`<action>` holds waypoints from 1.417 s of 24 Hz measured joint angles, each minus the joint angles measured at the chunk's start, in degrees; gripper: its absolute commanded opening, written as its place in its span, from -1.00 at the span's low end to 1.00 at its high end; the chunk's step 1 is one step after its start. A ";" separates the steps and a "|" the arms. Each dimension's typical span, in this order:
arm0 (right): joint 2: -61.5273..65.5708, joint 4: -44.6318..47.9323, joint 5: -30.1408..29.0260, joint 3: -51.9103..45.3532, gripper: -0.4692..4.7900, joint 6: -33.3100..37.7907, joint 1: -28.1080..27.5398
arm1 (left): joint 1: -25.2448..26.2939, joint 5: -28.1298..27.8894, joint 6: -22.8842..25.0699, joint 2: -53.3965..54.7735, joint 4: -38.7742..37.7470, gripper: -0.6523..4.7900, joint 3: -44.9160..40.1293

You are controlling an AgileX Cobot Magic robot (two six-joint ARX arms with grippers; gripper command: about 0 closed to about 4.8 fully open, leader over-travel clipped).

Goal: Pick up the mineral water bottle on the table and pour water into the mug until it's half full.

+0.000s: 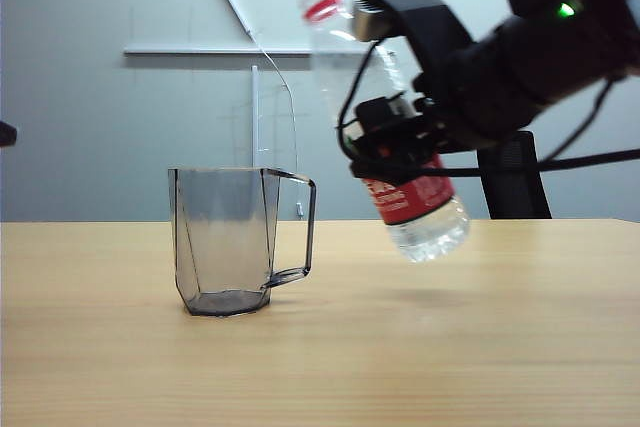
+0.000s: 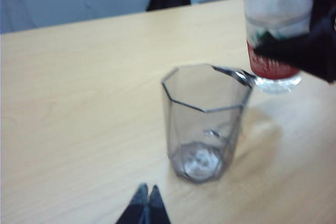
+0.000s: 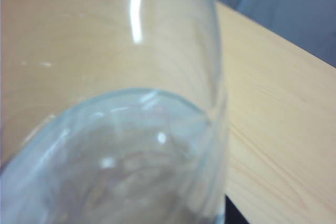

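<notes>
The mineral water bottle (image 1: pixel 410 199) hangs above the table (image 1: pixel 480 347), tilted so its red neck ring (image 1: pixel 322 8) leans toward the mug. My right gripper (image 1: pixel 395 152) is shut on the bottle's middle, just above the red label. Water (image 1: pixel 432 232) lies in the bottle's low end. The clear body of the bottle (image 3: pixel 115 129) fills the right wrist view. The smoky-grey mug (image 1: pixel 225 242) stands upright on the table to the left of the bottle, handle toward it. In the left wrist view my left gripper (image 2: pixel 147 190) is shut on nothing, near the mug (image 2: pixel 205 124), with the bottle (image 2: pixel 273 66) beyond it.
A black chair (image 1: pixel 515 182) stands behind the table's far edge on the right. A grey wall with a white rail (image 1: pixel 200 50) is behind. Bare tabletop (image 2: pixel 79 103) stretches to the left of and in front of the mug.
</notes>
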 measured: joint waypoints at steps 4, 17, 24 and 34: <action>0.00 -7.21 -0.28 4.96 0.33 -6.21 1.33 | 0.15 0.07 0.00 -1.22 0.26 -0.77 -0.02; -0.02 -11.23 8.59 5.22 0.32 -32.37 2.62 | 0.13 0.07 0.00 -1.22 0.22 -0.77 0.00; 0.00 -10.82 14.93 5.35 0.32 -41.86 4.09 | 0.13 0.04 0.00 -1.22 0.24 -0.77 0.00; -0.02 -8.00 16.06 5.57 0.32 -48.54 4.02 | 0.13 0.07 0.00 -1.22 0.22 -0.77 -0.02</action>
